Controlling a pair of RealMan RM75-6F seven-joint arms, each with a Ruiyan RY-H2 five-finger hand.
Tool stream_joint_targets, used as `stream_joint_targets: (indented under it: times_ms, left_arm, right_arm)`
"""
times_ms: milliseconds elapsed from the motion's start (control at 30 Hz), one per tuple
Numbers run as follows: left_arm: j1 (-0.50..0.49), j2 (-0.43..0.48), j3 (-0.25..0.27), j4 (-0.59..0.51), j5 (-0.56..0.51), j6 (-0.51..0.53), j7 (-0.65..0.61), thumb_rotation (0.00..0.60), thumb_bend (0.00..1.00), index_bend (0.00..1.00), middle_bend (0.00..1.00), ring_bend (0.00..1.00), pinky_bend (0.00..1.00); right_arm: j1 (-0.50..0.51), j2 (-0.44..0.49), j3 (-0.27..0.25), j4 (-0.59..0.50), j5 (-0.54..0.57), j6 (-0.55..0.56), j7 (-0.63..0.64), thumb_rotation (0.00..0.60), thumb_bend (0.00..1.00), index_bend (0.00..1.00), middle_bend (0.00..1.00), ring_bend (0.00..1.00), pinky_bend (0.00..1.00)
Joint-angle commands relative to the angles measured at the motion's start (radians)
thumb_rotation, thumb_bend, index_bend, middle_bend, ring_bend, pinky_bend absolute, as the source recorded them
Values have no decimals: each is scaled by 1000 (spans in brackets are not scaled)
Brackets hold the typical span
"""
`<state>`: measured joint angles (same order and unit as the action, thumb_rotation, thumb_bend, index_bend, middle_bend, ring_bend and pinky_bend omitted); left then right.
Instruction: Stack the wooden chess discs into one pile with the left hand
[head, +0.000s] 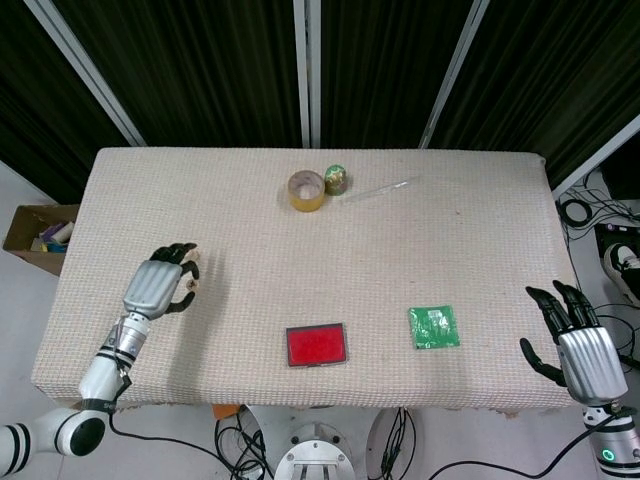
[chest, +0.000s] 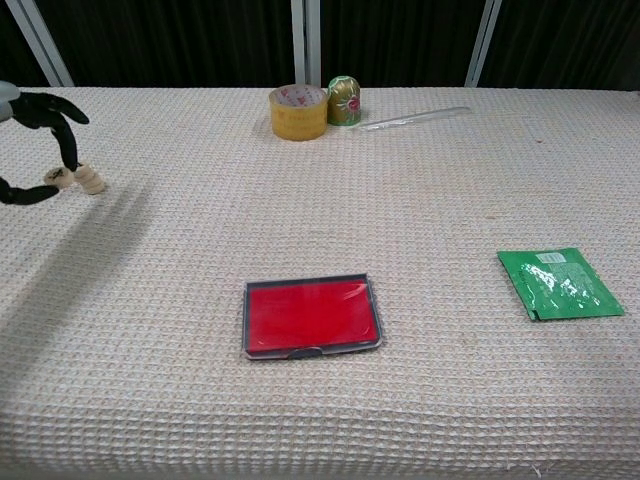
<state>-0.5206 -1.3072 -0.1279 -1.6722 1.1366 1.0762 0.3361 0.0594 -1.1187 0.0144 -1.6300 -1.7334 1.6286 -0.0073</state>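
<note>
My left hand (head: 160, 283) hovers over the table's left side and pinches a wooden chess disc (chest: 58, 177) between thumb and a finger. Just right of that disc, a short pile of wooden discs (chest: 92, 181) stands on the cloth. From the head camera the pile (head: 194, 257) peeks out past the fingertips. Only the dark fingers of the left hand (chest: 40, 108) enter the chest view at its left edge. My right hand (head: 580, 345) hangs open beyond the table's front right corner, holding nothing.
A yellow tape roll (chest: 298, 111), a gold-green egg-shaped thing (chest: 345, 100) and a clear plastic stick (chest: 415, 118) lie at the back centre. A red case (chest: 311, 315) and a green packet (chest: 560, 283) sit near the front. A cardboard box (head: 40, 232) stands on the floor left.
</note>
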Motion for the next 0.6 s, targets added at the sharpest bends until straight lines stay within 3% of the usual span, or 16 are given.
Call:
stream_joint_targets:
  times_ms: [33,333,600]
  left_arm:
    - [-81,-10,-77,116,-141,-110,-6,600,419,501,110,94,164]
    - [-160,-106,-98,304,-257,-217,-21,600,414,493,110,94,164]
    - [-179,-124,-83,341,-278,-238,-16,600,407,487,110,94,164]
  right_arm:
    - [-1,0,1,0,3,-1,0,600,297,130,219,42,141]
    - [-1,4,8,-6,20,-5,-6,600,297,130,219,42,141]
    - [1,4,11,-11,28,-12,-11,600,297,130,219,42,141]
